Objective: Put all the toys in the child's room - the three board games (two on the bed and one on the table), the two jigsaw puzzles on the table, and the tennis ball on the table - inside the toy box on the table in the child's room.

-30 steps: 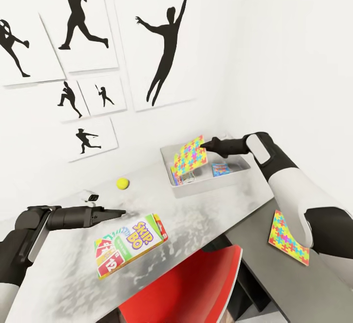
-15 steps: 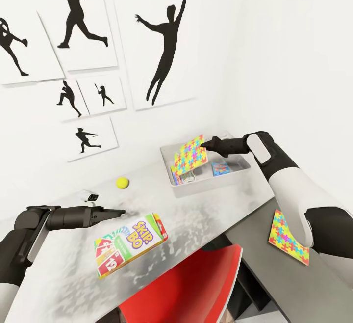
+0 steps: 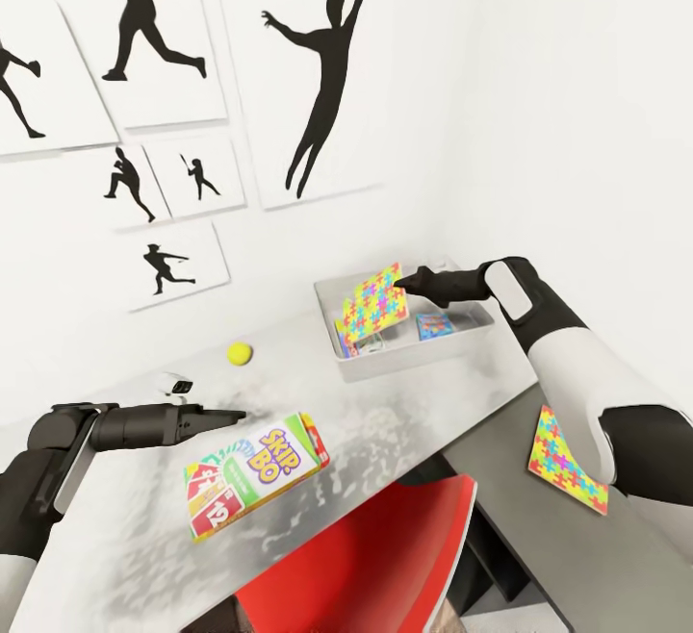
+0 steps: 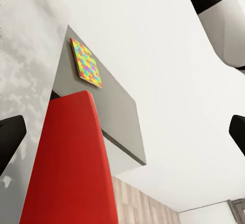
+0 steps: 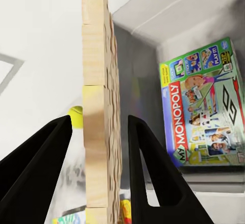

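Observation:
The pale grey toy box (image 3: 414, 360) sits at the table's far right. My right gripper (image 3: 400, 282) is shut on a jigsaw puzzle (image 3: 373, 305), holding it tilted on edge over the box; its wooden edge (image 5: 99, 96) stands between the fingers (image 5: 38, 165). Inside the box lie a blue game (image 3: 435, 327) (image 5: 204, 112) and a Monopoly game (image 3: 358, 346) under the puzzle. The SKIP-BO game (image 3: 255, 474) lies flat at the near left, just beyond my open left gripper (image 3: 236, 415) (image 4: 122, 134). The tennis ball (image 3: 240, 353) (image 5: 75, 116) rests near the wall. The second puzzle (image 3: 566, 460) (image 4: 86, 63) lies on a lower grey surface.
A red chair (image 3: 375, 556) (image 4: 71, 157) is tucked under the table's (image 3: 404, 421) near edge. A small white object (image 3: 176, 384) sits by the wall near my left arm. White walls with black silhouette pictures close the table's far side and right.
The head view has shifted a little, so the wall pictures sit higher in the picture. Both arms, the held puzzle and the things on the table have stayed where they were.

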`<state>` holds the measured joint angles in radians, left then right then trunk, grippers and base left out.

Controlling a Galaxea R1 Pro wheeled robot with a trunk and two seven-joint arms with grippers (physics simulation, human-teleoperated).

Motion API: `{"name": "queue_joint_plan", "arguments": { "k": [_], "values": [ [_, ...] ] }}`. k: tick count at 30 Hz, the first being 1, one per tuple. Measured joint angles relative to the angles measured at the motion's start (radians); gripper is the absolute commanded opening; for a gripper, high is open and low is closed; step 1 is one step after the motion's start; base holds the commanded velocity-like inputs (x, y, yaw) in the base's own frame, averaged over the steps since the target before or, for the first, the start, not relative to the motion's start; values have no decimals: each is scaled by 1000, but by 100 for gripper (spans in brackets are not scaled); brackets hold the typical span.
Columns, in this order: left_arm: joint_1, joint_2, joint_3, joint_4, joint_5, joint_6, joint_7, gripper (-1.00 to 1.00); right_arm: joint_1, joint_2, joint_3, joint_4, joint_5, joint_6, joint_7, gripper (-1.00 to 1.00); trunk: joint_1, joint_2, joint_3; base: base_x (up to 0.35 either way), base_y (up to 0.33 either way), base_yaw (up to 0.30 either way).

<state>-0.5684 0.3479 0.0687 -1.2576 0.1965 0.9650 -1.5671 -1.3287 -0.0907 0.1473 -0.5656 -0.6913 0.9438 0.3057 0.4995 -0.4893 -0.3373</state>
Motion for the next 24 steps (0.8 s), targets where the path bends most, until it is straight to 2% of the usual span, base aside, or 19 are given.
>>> {"name": "queue_joint_plan", "arguments": {
  "k": [17,24],
  "values": [
    [0,0,-1,0,0,0,0,100,-22,2,1,-2,1,-13,-1,-100,0,0,-27,0,0,0],
    [0,0,-1,0,-1,0,0,100,-22,0,1,-10,0,-16,0,-100,0,0,-30,0,0,0]
  ]
}}
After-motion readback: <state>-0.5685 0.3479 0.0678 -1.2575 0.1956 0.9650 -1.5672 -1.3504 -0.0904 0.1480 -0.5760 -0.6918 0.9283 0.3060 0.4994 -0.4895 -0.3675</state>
